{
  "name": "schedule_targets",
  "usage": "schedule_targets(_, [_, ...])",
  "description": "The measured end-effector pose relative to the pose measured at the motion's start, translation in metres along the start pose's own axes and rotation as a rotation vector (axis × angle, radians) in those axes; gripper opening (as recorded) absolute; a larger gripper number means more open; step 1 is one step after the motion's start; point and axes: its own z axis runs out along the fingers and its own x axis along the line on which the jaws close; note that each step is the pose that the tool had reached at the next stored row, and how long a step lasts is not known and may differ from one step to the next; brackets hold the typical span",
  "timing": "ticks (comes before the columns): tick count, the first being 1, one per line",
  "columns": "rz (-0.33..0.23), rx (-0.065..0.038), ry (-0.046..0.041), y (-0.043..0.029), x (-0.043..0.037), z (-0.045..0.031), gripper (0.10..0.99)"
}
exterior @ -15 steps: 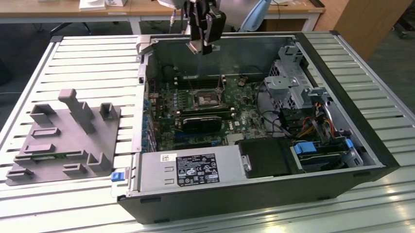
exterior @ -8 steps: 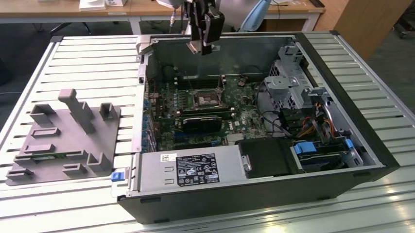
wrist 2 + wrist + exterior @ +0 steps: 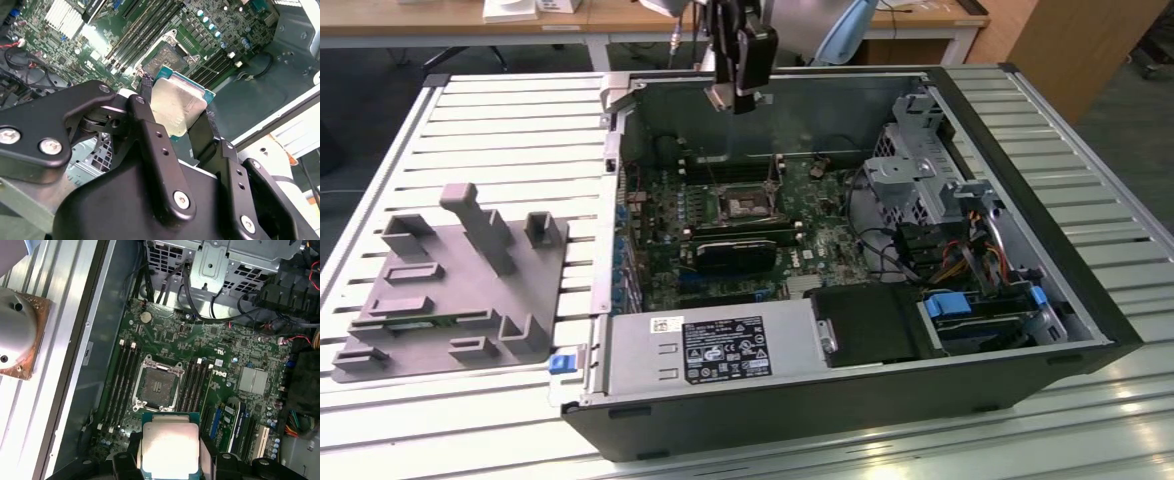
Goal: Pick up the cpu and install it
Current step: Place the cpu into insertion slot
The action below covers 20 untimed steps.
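Note:
My gripper hangs above the far wall of the open computer case, shut on the cpu. In both wrist views the cpu is a flat square with a shiny silver top and a thin green rim, pinched at two opposite edges by the black fingers. The dark, metal-framed socket lies open on the green motherboard, below the chip and well apart from it.
A large grey plastic block with upright posts stands on the slatted table at the exterior view's left. Inside the case are the power supply, a metal drive cage and bundles of cables. Memory slots flank the socket.

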Motion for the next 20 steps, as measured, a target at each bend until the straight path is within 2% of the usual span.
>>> schedule_targets(11, [0.143,-0.001,-0.0067,0.0,0.0004,0.0009,0.545])
schedule_targets(16, [0.154,-0.001,-0.0073,0.0001,0.0004,0.0011,0.545])
schedule_targets(18, [0.154,-0.001,-0.0072,-0.0003,0.0004,0.0084,0.545])
schedule_targets(20, [0.154,-0.001,-0.0072,-0.0003,0.0004,0.0087,0.545])
